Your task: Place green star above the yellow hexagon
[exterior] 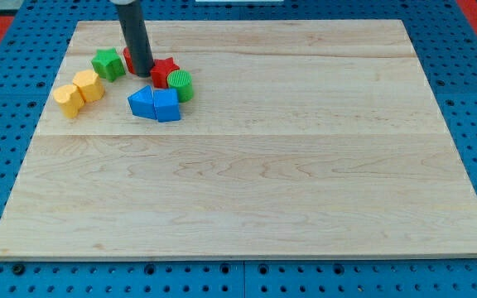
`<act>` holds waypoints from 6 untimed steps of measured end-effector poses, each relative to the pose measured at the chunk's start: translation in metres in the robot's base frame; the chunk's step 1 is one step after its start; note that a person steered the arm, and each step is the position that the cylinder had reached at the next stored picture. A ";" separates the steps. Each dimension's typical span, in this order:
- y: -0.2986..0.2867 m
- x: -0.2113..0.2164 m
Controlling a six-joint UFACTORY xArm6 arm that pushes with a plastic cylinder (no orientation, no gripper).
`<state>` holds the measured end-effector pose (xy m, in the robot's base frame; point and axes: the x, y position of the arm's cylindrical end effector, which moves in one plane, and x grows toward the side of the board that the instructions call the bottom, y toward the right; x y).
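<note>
- Worktop [247, 182]: pale wooden board on a blue perforated base. The surface looks smooth, so blocks should slide freely under a side push.
- Rod: no claw is fitted, so there is no open or closed state to report. My tip [142, 74] rests at the view's top left, between the green star and the red star [165, 71], partly hiding another red block [128, 59].
- Green star [107, 64]: at the view's top left, just above and right of the yellow hexagon [89, 85]. It appears small, rigid and light. It cannot be gripped; contact a flat flank near mid-height, since a push on a point is likely to spin it.
- Markings: no brand, label or writing is legible.
</note>
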<state>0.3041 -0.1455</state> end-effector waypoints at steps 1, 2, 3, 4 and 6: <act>0.000 0.005; -0.028 0.006; -0.075 0.005; -0.086 -0.010; -0.008 -0.028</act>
